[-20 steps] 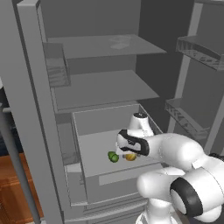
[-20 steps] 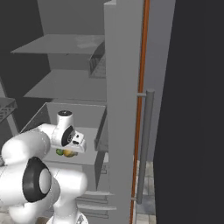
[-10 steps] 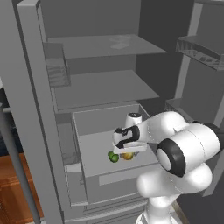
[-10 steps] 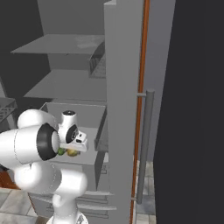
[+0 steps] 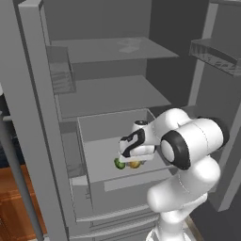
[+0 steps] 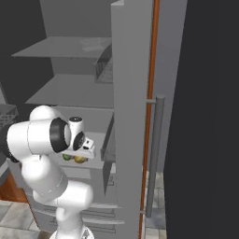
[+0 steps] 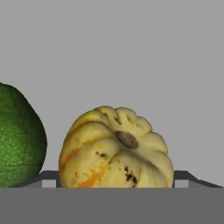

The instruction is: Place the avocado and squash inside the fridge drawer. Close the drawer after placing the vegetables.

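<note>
The fridge drawer (image 5: 136, 180) stands pulled out, a grey open-topped bin below the shelves. On its floor the green avocado (image 5: 119, 164) and the yellow squash (image 5: 135, 164) lie side by side. My gripper (image 5: 134, 159) points down into the drawer, right over the squash. Seen from the hand, the ribbed squash (image 7: 116, 148) fills the gap between my fingertips (image 7: 49, 177), which touch its two sides. The avocado (image 7: 19, 140) sits just left of it. From the right base, avocado (image 6: 66, 158) and squash (image 6: 79, 159) peek out under the hand (image 6: 82, 153).
Flat grey shelves (image 5: 113, 94) rise above the drawer, and lower flat-fronted drawers (image 5: 117, 216) sit beneath it. A door bin (image 5: 219, 52) hangs at the upper right. The open fridge door with its long handle (image 6: 156, 154) stands close on the right.
The arm's elbow has swung in front of the cameras and the fridge behind it looks the same. The hand stays low in the drawer on the squash, and its jaws hold the same width.
</note>
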Controlling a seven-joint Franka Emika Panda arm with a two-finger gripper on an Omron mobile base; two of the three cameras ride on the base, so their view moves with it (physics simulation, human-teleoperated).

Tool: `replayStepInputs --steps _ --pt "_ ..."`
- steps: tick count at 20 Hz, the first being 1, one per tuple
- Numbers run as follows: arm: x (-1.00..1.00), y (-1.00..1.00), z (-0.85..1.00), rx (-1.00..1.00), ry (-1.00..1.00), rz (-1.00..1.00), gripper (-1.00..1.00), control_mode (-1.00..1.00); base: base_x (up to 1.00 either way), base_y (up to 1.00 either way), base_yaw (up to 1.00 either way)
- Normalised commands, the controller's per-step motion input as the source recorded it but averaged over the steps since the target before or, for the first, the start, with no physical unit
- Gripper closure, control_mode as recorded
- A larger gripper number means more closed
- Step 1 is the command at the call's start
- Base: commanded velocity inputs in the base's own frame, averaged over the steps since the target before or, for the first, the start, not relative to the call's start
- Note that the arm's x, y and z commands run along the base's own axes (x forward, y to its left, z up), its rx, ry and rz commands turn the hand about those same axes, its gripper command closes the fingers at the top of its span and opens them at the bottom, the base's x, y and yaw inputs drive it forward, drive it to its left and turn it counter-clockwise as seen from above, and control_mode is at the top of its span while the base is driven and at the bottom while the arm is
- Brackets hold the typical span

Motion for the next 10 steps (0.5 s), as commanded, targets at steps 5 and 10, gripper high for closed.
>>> replayStepInputs --steps 5,10 --pt "0.0 0.0 -0.02 0.0 0.0 0.0 -1.0 -1.0 0.0 0.0 0.0" --pt "-0.01 0.0 0.31 0.0 0.0 0.0 -1.0 -1.0 0.0 0.0 0.0"
